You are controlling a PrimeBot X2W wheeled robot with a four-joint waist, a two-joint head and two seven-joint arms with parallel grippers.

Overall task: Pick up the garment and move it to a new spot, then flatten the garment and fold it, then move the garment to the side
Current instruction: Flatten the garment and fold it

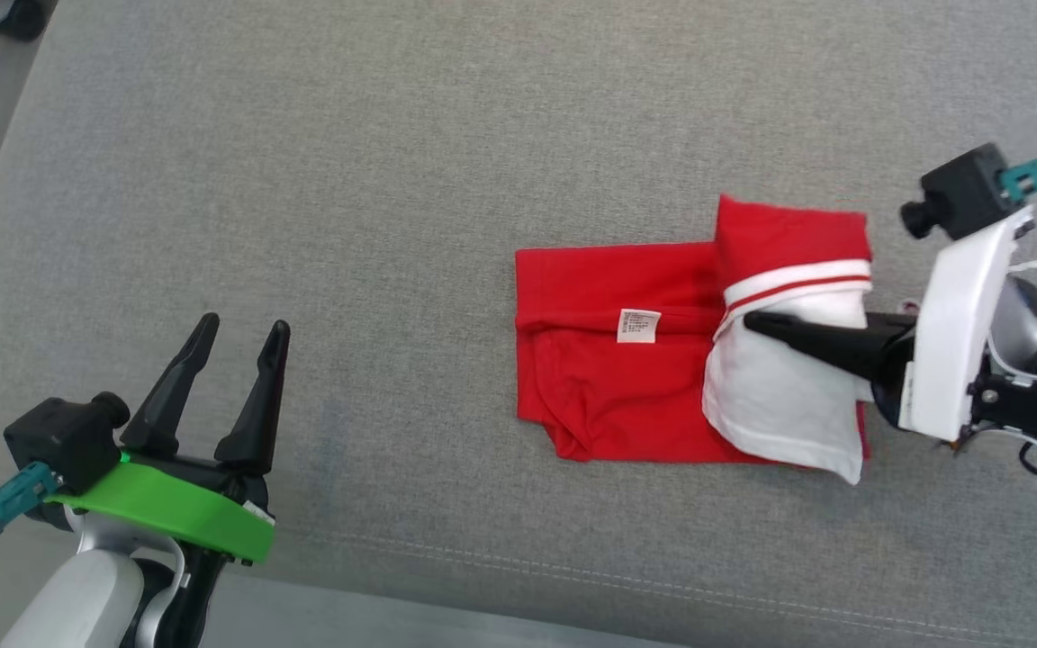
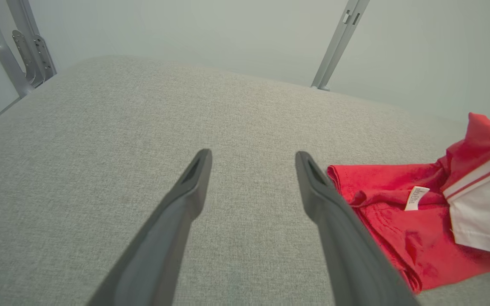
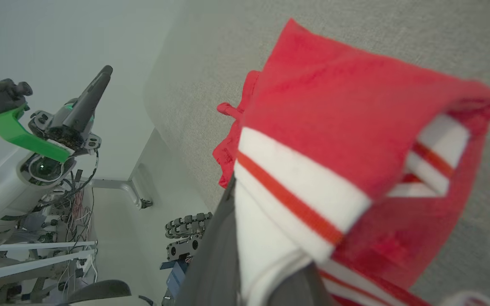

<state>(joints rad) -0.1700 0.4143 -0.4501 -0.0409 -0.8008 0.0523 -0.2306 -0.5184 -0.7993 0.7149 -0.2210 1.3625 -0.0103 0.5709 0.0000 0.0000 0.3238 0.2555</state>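
A red and white garment (image 1: pixel 608 387) lies folded on the grey cushion (image 1: pixel 374 162), right of centre, its small white label facing up. My right gripper (image 1: pixel 750 321) comes in from the right and is shut on the white, red-striped end, which it holds lifted and draped over its fingers (image 3: pixel 213 263). That raised end of the garment (image 3: pixel 334 110) hangs close before the right wrist camera. My left gripper (image 1: pixel 244 324) stands open at the lower left, well apart from the cloth. In the left wrist view the garment (image 2: pixel 398 221) lies just right of the open left gripper (image 2: pixel 253 155).
The cushion's stitched front edge (image 1: pixel 572 576) runs along the bottom. Metal frame posts (image 2: pixel 338 42) stand behind the cushion against a pale wall. A wheel (image 1: pixel 5 13) sits off the far left corner. Cables and equipment (image 3: pixel 58 212) lie beside the cushion.
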